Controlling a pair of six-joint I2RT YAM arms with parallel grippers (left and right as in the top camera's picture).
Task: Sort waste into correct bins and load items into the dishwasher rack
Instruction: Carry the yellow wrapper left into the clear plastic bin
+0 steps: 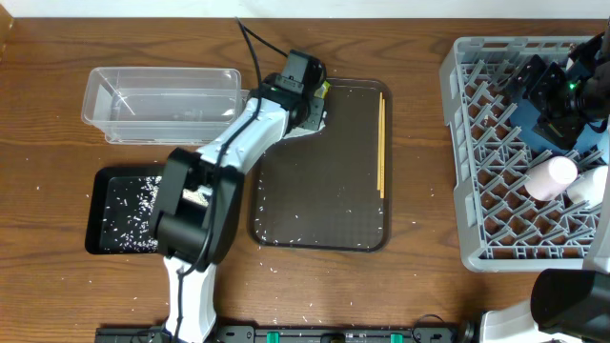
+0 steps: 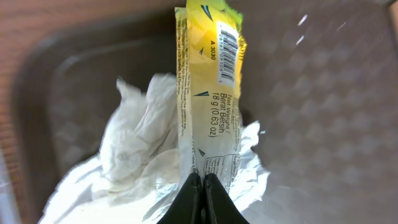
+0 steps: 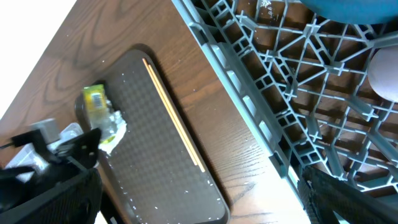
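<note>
My left gripper point(image 2: 204, 182) is shut on the near end of the yellow-green printed wrapper point(image 2: 211, 87), which lies over the crumpled white tissue point(image 2: 134, 149). In the overhead view this gripper point(image 1: 311, 99) is at the far left corner of the brown tray point(image 1: 319, 205), with the wrapper point(image 1: 325, 89) and tissue point(image 1: 307, 131) beside it. The chopsticks point(image 1: 381, 143) lie along the tray's right side. My right gripper point(image 1: 543, 86) is open and empty above the grey rack point(image 1: 477, 162), which holds a dark-blue dish point(image 1: 527, 122), a pink cup point(image 1: 551, 177) and a white cup point(image 1: 583, 189).
The clear tub point(image 1: 162, 100) stands at the far left. The black tray point(image 1: 122, 210) in front of it holds rice grains. Stray grains dot the brown tray and the table near the front. The left arm stretches over the space between the black tray and the brown tray.
</note>
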